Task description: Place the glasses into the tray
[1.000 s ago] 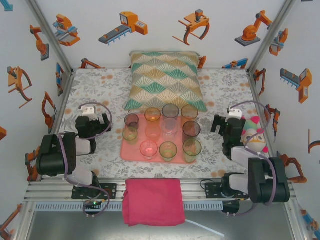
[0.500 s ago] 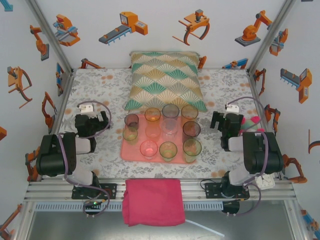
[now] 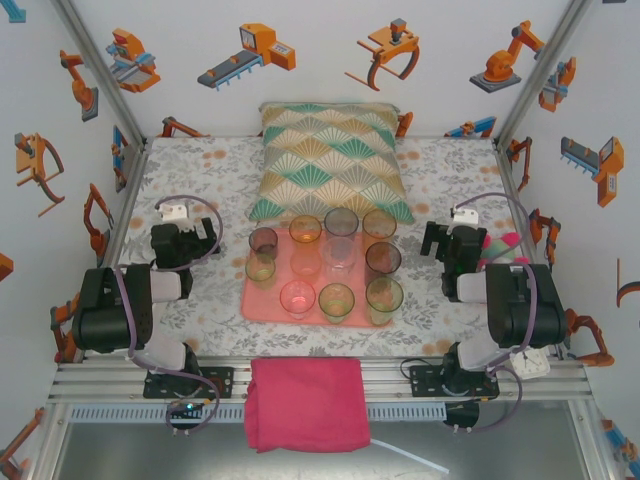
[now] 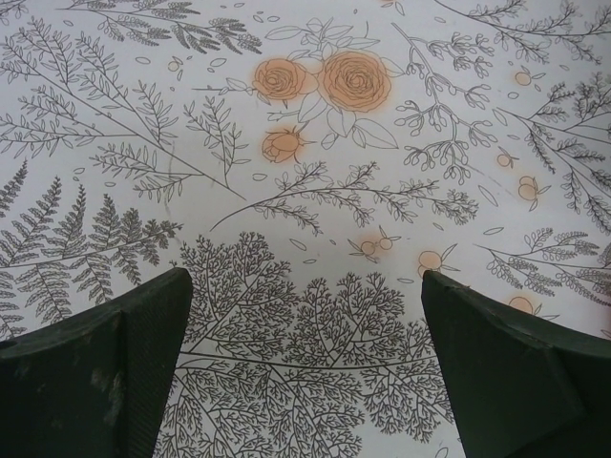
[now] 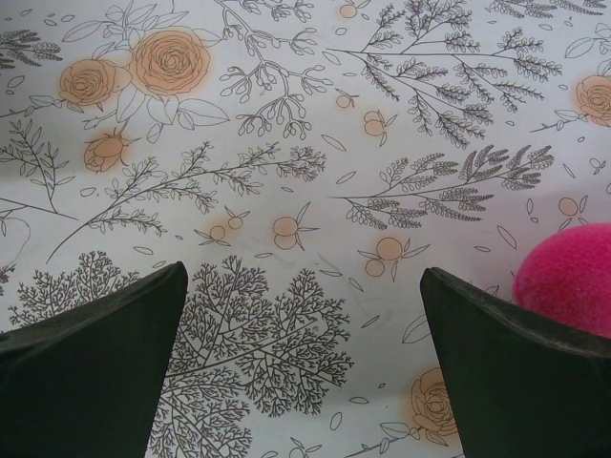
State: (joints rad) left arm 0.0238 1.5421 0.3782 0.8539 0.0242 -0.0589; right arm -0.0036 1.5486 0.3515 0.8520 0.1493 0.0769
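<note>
Plainly, I have both pairs of jaws wide open and empty; left gripper (image 3: pixel 183 243) and right gripper (image 3: pixel 447 245) flank the tray (image 3: pixel 266 306); the glasses (image 3: pixel 383 262) stand on it, inward of each, about equally near either arm.

The glasses (image 3: pixel 336 300) stand on the tray (image 3: pixel 262 303), in the middle of the surface (image 3: pixel 200 175). Behind it lies a cushion (image 3: pixel 330 160), before it a folded cloth (image 3: pixel 306 402). The left hand (image 3: pixel 183 232) sits left of the tray and the right hand (image 3: pixel 452 240) right of it, with a plush toy (image 3: pixel 505 245) just beyond.
</note>
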